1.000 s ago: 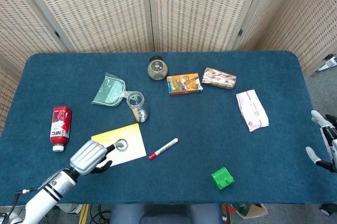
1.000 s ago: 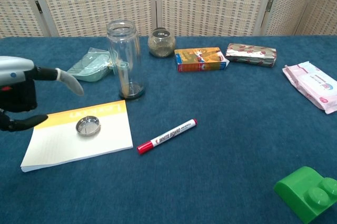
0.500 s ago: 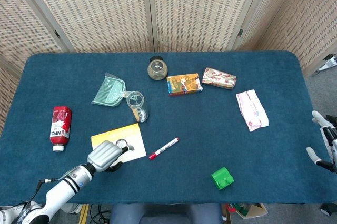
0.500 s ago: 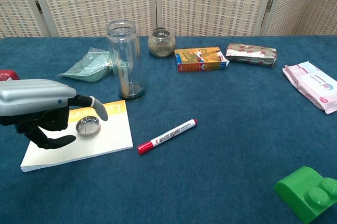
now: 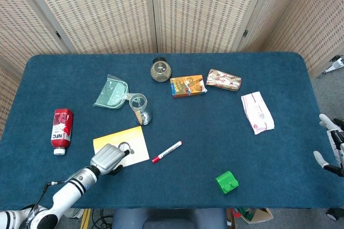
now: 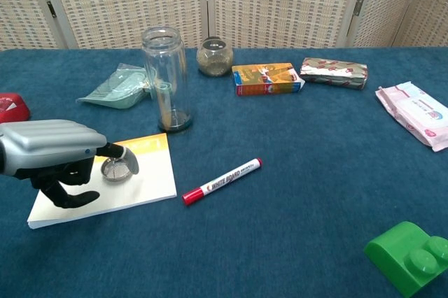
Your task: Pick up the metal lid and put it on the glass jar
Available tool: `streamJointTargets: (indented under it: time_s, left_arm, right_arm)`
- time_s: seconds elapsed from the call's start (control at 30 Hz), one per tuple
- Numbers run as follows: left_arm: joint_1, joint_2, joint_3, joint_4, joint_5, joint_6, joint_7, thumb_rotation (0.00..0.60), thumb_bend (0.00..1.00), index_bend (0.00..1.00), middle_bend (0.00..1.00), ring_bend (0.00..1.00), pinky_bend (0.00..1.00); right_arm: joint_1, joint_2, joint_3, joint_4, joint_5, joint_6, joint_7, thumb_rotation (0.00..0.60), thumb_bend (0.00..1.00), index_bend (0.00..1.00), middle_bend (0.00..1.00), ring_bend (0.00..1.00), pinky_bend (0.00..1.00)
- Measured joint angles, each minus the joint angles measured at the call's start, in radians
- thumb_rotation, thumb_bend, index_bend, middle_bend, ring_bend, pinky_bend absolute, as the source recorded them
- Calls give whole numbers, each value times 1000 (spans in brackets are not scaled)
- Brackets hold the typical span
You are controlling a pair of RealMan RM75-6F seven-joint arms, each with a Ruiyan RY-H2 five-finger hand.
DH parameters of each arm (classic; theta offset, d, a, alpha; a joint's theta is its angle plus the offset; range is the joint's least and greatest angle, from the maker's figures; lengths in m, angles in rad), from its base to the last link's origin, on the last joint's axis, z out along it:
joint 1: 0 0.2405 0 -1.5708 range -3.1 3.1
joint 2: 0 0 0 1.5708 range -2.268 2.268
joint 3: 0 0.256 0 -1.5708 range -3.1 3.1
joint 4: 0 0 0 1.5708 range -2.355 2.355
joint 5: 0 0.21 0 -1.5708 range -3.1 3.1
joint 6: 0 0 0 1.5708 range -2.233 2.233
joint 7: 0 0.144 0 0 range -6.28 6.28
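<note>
The small round metal lid (image 6: 115, 169) lies open side up on a yellow notepad (image 6: 150, 182) at the front left; the head view shows the lid (image 5: 123, 147) too. The tall empty glass jar (image 6: 164, 77) stands upright just behind the pad, also seen as the jar (image 5: 140, 108) from above. My left hand (image 6: 52, 151) hovers over the pad's left part, fingers apart, one fingertip (image 6: 130, 162) at the lid's right rim and the thumb below it. It holds nothing. My right hand (image 5: 332, 145) hangs off the table's right edge, fingers spread and empty.
A red marker (image 6: 221, 180) lies right of the pad. A green block (image 6: 406, 254) sits at the front right. Behind are a mint dustpan (image 6: 115, 88), a small round jar (image 6: 214, 57), an orange box (image 6: 268, 77), a patterned pack (image 6: 334, 73), tissues (image 6: 416, 112) and a red bottle (image 5: 62, 129).
My left hand has turned and moved lower over the notepad, bringing a fingertip from left of the lid to the lid's rim. The lid and jar have not moved.
</note>
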Motion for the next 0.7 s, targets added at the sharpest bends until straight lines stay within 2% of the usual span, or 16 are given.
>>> streamJointTargets:
  time_s: [0.43, 0.7]
  left_arm:
    - [-20, 35, 60, -26, -116, 57, 109, 600, 478, 212, 1000, 1000, 1000]
    - [-24, 65, 90, -49, -142, 94, 143, 600, 479, 212, 1000, 1000, 1000]
  right_arm:
    - [1, -3, 0, 0, -2, 0, -2, 600, 305, 20, 219, 79, 235]
    - [2, -1, 0, -9, -5, 0, -10, 600, 305, 20, 219, 79, 234]
